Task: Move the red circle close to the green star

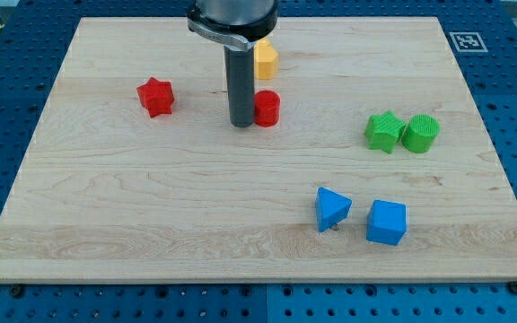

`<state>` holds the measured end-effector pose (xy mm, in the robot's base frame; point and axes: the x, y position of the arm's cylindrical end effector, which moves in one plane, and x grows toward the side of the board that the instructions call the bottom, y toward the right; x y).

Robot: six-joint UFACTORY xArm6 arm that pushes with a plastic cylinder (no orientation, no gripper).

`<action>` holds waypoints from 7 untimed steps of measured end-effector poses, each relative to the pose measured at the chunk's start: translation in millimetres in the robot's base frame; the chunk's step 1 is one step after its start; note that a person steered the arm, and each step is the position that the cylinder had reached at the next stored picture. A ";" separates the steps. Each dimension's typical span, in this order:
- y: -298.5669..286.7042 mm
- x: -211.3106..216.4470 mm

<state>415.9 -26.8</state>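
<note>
Blue perforated metal surrounds the pale wooden worktop [106, 224] on all sides. No claw is present on this arm; it ends in a dark rod, and my tip [240, 125] stands on the wood, touching the left side of the red circle [267, 109]. Just above the circle, partly hidden by the arm, lies a yellow block [266, 59] whose shape I cannot tell, near the top edge. 1 red star [155, 97] sits well apart at the view's left. The green star [384, 131] lies at the view's right, touching a green circle [420, 134] on its right side. Bare wood lies between the red circle and the green star. Lower right, a blue triangle [332, 208] and a blue cube [387, 222] stand near each other, not far from the bottom edge.
</note>
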 end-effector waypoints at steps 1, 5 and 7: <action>0.2 0.0; 33.8 -17.9; 73.8 -39.1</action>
<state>376.8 47.0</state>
